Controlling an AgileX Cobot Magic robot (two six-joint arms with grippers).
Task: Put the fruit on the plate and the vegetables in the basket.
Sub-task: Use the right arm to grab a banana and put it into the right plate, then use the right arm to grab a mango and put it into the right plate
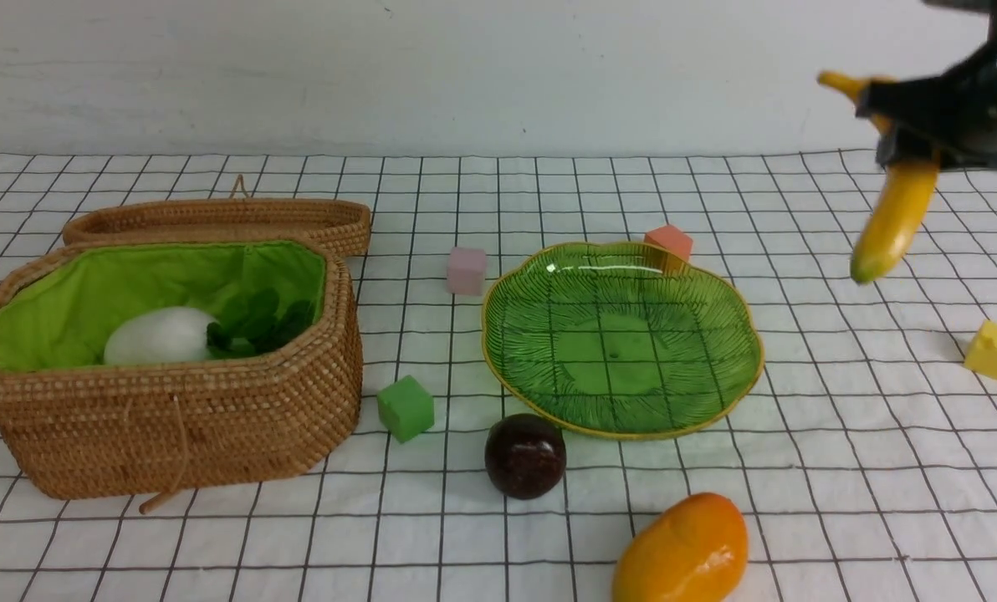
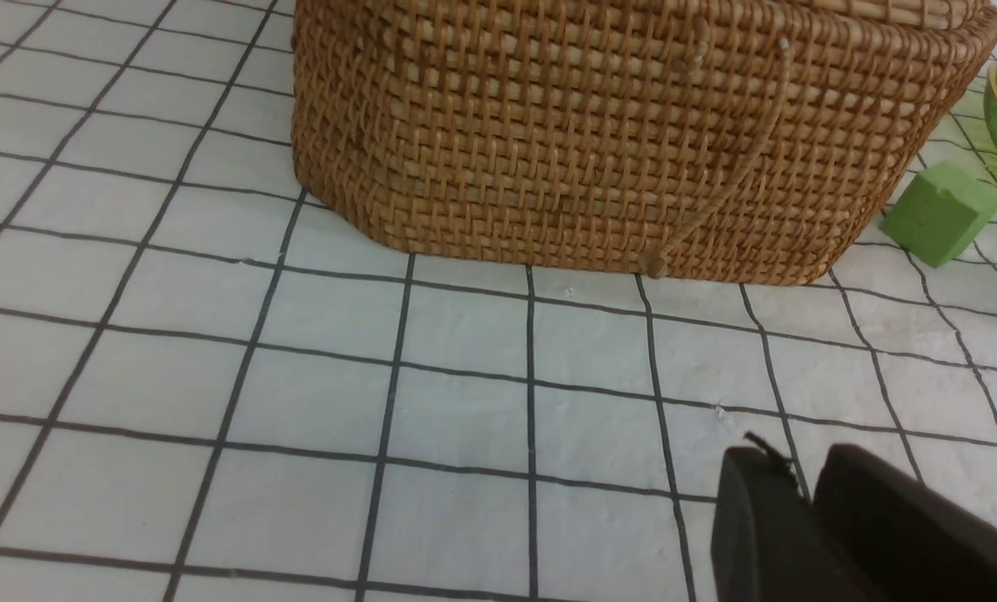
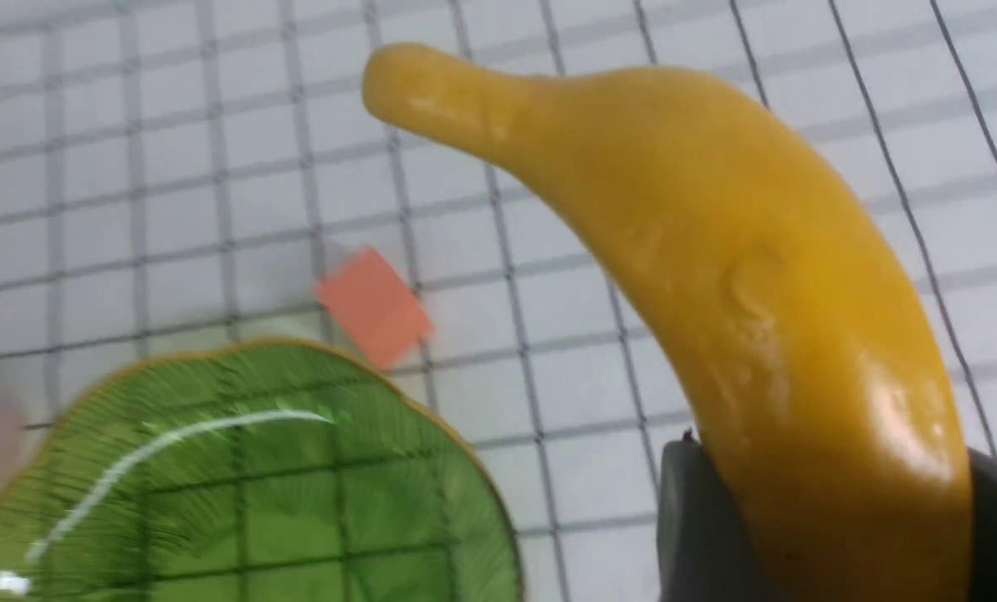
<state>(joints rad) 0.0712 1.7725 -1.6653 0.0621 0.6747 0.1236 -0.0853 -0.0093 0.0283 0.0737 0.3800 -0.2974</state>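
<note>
The right gripper (image 1: 907, 138) is raised at the far right of the front view, its jaws clamped on the upper part of the banana (image 1: 896, 213). The banana hangs steeply tilted in the air, stalk end up and greenish tip down. It is off to the right of the plate (image 1: 624, 351), not above it. In the right wrist view the dark fingers (image 3: 691, 518) press against both sides of the yellow skin.

The green glass plate lies on the checked cloth (image 1: 841, 468) near the middle. The maroon ball (image 1: 525, 456) rests just beside its near rim, and the mango (image 1: 682, 552) lies nearer the camera, apart from both.

The wicker basket (image 1: 181, 435) stands at the left with its lid (image 1: 222, 221) behind it. On the green lining lie the white egg-shaped vegetable (image 1: 160, 336) and, touching it, some dark green leaves (image 1: 256, 326).

A green cube (image 1: 405, 407) sits between basket and plate. A pink cube (image 1: 466, 270) and a salmon cube (image 1: 668, 242) sit by the plate's far rim, and a yellow cube (image 1: 994, 349) sits well to the right.

The left gripper (image 2: 808, 502) is low over the cloth in front of the basket. Only its dark tips show, and its jaws stand only slightly apart.
</note>
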